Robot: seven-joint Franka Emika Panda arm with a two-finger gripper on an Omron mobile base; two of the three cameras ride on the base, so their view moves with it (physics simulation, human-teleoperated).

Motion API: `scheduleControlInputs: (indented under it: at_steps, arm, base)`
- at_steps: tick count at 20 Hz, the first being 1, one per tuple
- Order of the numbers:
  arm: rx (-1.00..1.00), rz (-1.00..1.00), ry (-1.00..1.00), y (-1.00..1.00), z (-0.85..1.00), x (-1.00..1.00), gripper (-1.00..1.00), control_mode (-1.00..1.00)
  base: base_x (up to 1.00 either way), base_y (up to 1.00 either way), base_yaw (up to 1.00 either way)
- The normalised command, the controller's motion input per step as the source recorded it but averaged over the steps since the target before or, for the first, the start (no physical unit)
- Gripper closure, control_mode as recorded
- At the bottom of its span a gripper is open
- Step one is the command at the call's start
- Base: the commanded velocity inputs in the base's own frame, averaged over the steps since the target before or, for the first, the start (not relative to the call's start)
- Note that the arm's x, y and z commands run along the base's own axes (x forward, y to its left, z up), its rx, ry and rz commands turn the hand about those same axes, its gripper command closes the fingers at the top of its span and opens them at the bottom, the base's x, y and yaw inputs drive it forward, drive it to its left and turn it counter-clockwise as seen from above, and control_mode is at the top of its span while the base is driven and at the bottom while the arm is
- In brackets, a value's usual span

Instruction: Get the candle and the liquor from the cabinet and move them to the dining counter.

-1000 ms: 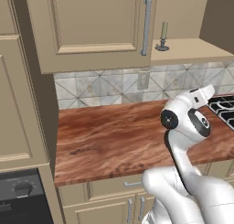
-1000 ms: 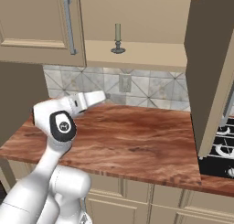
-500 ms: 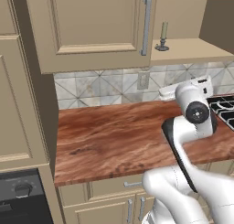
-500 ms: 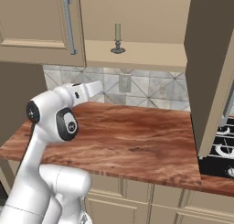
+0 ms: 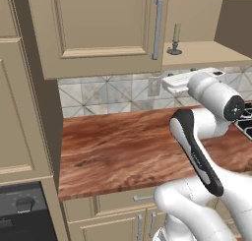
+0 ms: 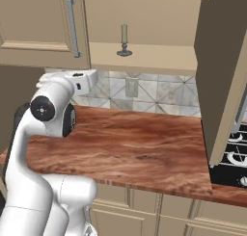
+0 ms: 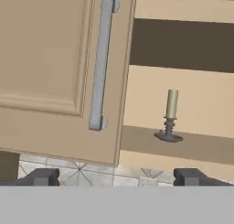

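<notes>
We see the candle [image 5: 175, 39] standing upright on the tan shelf [image 5: 206, 52] of the cabinet [image 5: 98, 28], in the open compartment just to the right of the closed raised-panel door; its pale taper rises from a small dark holder with a round base that rests around the middle of the shelf's depth. From the right base view the same candle [image 6: 124, 40] stands on the shelf [image 6: 144, 57] between the closed door with its long silver handle [image 6: 73, 27] and the swung-open door [image 6: 222, 81] that hangs at the right. Our arm is raised in front of the tiled backsplash [image 5: 108, 95], above the wood-grain surface [image 5: 128, 151], with the white hand reaching towards the wall below the shelf. In the hand view we find the tool [image 7: 116, 177] released, its two dark fingertips [image 7: 39, 177] set wide apart at the bottom and nothing between them; the candle [image 7: 170, 115] sits above and slightly right of the gap, well apart from the tips, and the handle [image 7: 101, 58] of the closed door runs tall to its left. An outlet plate [image 6: 131, 87] is set in the tiles under the shelf, and stove burners [image 6: 236, 153] show at the far right of the surface.
</notes>
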Motion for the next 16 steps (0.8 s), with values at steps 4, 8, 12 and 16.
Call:
scheduleControlInputs:
  at_steps: [4, 8, 12, 16]
  arm:
    - [0.23, 0.18, -0.17, 0.65, 0.71, -0.10, -1.00, -1.00]
    - [0.16, 0.10, -0.20, 0.51, 0.73, -0.20, -1.00, -1.00]
    - [0.01, -0.02, -0.17, 0.13, 0.06, -0.07, -1.00, -1.00]
    - [0.00, -0.05, 0.00, 0.00, -0.07, 0.04, -1.00, -1.00]
  base:
    - [0.00, 0.00, 0.00]
    - [0.00, 0.00, 0.00]
    - [0.00, 0.00, 0.00]
    - [0.00, 0.00, 0.00]
